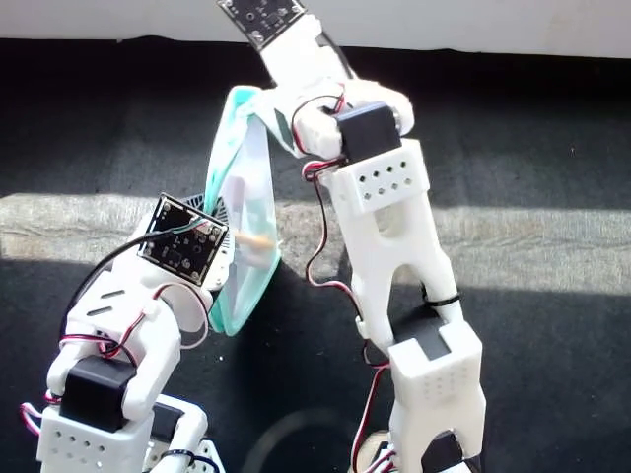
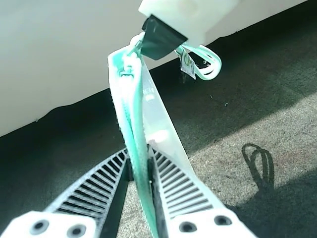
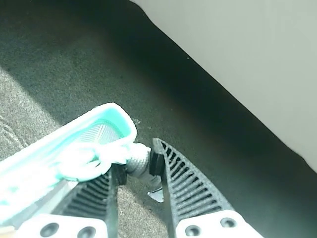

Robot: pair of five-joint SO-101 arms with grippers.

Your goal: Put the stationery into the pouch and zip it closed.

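Pouch [image 1: 242, 192]: 1 translucent bag with teal zip edging, held off the table between 2 arms, standing on edge and tilted, its zip edge running from the left gripper up to the right gripper.
Left gripper [image 2: 140, 157]: fingers pressed together on the pouch's zip edge at its lower part, with the teal strip pinched between the ribbed pads.
Right gripper [image 3: 138, 164]: at the pouch's upper end, with both fingers closed against the zip pull.
Zip pull [image 3: 140, 160]: small pale grey piece at the rounded teal corner of the pouch.
Loop [image 2: 204, 62]: 1 pale cord loop hanging just beside that corner.
Contents: 1 tan item [image 1: 258, 239] seen through the pouch's side, near the left gripper.
Table [image 1: 552, 128]: dark mat crossed by 1 sunlit band.
Wall [image 1: 493, 20]: pale, along the far edge.
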